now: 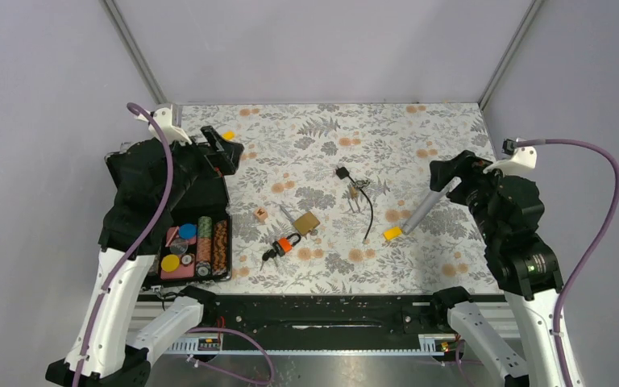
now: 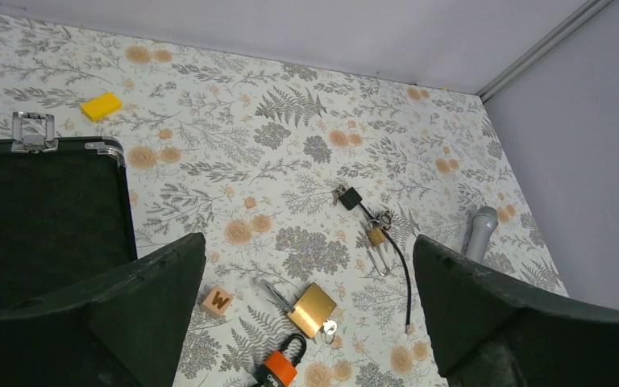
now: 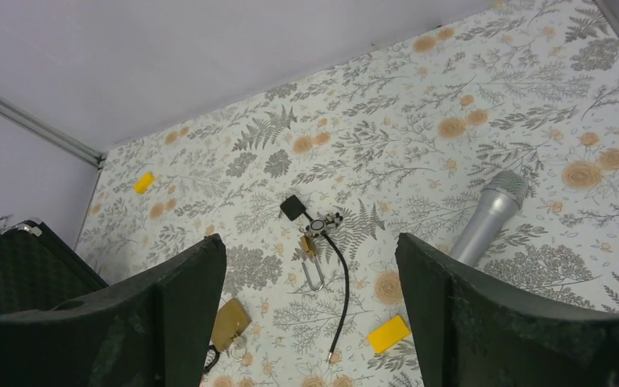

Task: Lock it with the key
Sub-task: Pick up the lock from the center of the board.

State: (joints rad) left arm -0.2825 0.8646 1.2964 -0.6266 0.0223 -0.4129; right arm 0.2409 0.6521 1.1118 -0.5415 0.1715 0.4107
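The lock is a small square brass padlock lying flat on the floral table near the middle, its silver shackle pointing up-left. It also shows in the left wrist view and the right wrist view. A small silver key sits at the lock's lower edge, seemingly in the keyhole. My left gripper is open and empty, raised behind and left of the lock. My right gripper is open and empty, raised at the far right.
An orange-and-black padlock with keys lies just in front of the lock. A wooden "W" cube, a tiny brass lock with black cable, a silver microphone, a yellow block and an open black case of chips are around.
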